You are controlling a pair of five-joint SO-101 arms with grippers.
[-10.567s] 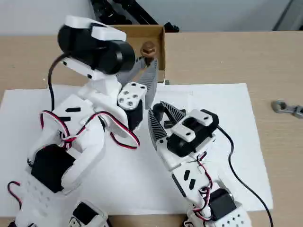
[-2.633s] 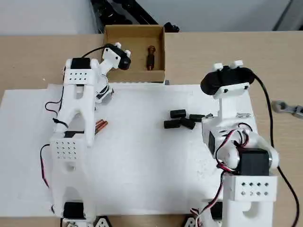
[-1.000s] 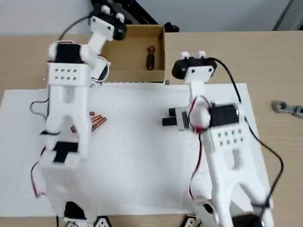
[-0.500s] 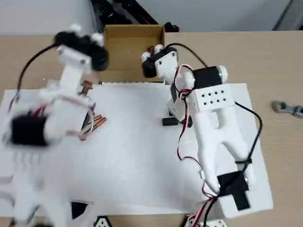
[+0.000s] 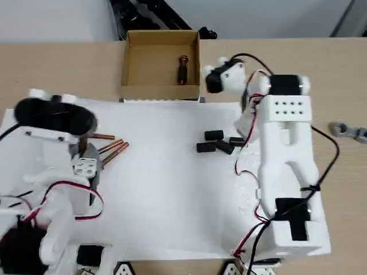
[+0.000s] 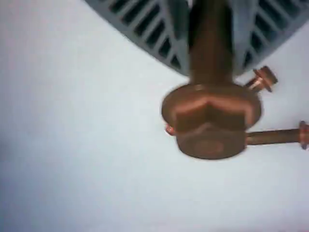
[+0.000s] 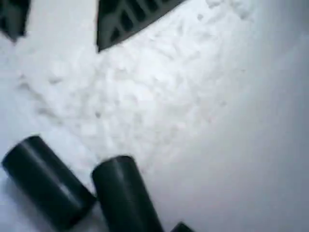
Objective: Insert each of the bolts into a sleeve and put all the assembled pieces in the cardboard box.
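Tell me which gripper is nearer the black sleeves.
Right. The right gripper hangs close by the sleeves; the left gripper, shut on a bolt, is across the sheet by the loose bolts.

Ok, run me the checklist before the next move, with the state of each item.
1. Bolt clamped in the left pincer: ok.
2. Right pincer open and empty: ok.
3. A sleeve held ready for the bolt: not ok; the sleeves lie loose on the white sheet.
4. Loose bolts lie apart from the sleeves: ok.
5. Cardboard box open on top, one assembled piece inside: ok.
6. Held bolt's tip free of the sheet: cannot tell.
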